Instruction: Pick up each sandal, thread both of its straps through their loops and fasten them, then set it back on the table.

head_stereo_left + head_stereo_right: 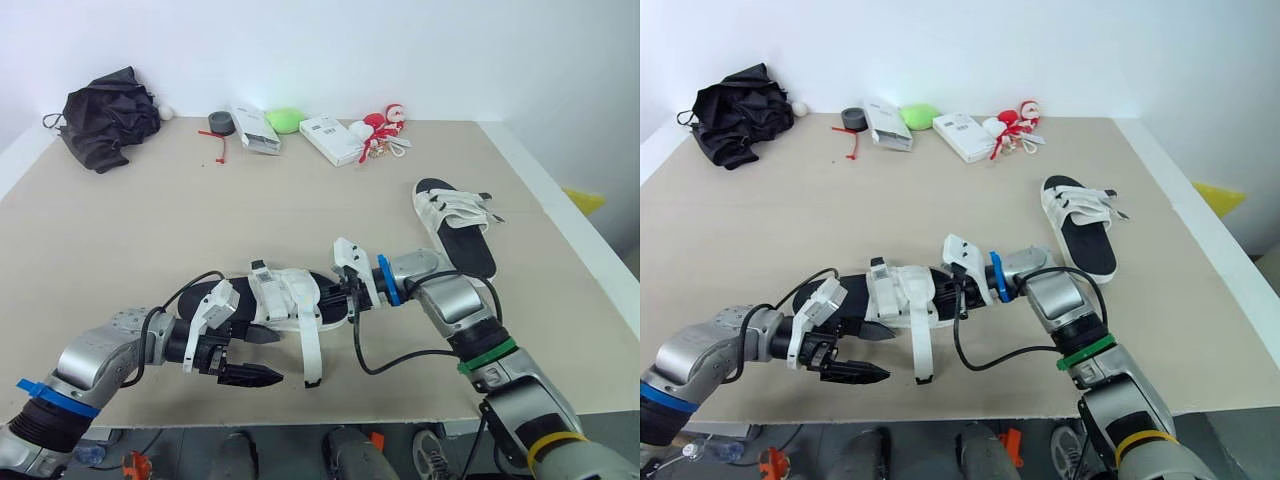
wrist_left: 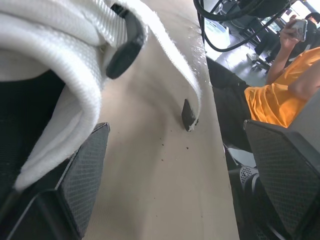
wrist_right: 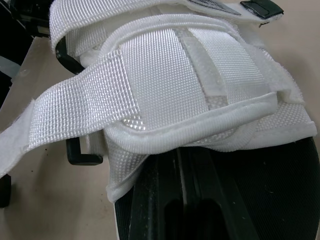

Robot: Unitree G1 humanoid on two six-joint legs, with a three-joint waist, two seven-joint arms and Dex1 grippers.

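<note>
A black-soled sandal with white straps (image 1: 285, 297) lies near the table's front edge, between my two grippers. My right gripper (image 1: 346, 303) is shut, its fingers over one end of the sole, and the right wrist view shows the white straps (image 3: 165, 75) close up. One strap (image 1: 310, 345) hangs loose toward the table edge, its black tip (image 2: 189, 115) resting on the table. A black loop (image 2: 127, 47) sits on the strap above it. My left gripper (image 1: 258, 357) is open at the sandal's other end, one finger (image 2: 82, 185) beside the sole. A second sandal (image 1: 455, 225) lies at the right.
Along the table's back edge are a black cloth bundle (image 1: 105, 120), a tape roll (image 1: 219, 122), two white boxes (image 1: 330, 138), a green object (image 1: 285, 119) and a red-and-white toy (image 1: 385, 128). A person in an orange top (image 2: 280, 100) sits beyond the front edge.
</note>
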